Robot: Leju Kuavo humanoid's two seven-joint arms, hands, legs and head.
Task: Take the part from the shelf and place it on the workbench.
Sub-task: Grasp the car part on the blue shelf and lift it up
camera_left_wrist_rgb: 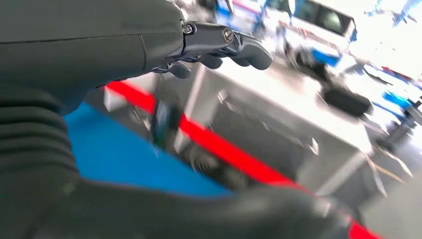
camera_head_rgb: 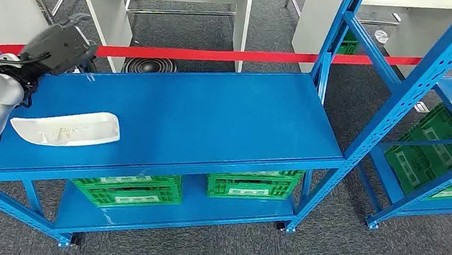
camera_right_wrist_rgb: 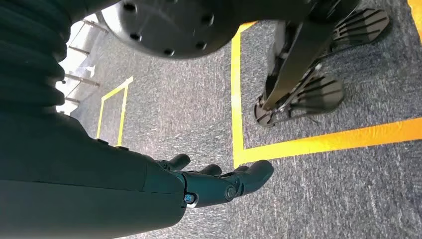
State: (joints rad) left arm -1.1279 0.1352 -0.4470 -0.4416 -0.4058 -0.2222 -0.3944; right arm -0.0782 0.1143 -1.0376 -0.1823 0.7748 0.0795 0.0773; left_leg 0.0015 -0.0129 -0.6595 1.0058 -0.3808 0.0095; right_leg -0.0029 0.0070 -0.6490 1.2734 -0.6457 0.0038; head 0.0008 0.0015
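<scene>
The white part (camera_head_rgb: 66,128) lies flat on the blue shelf (camera_head_rgb: 200,112), near the left end. It looks light, stiff and smooth, so grab its long edges. The left hand (camera_head_rgb: 62,46) hovers behind it, open and empty. The right hand (camera_right_wrist_rgb: 219,181) hangs open.

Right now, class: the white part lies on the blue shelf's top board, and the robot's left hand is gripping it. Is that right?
Not quite. In the head view the white part does lie on the blue shelf, but the left hand is raised behind it, apart from it, holding nothing.
</scene>
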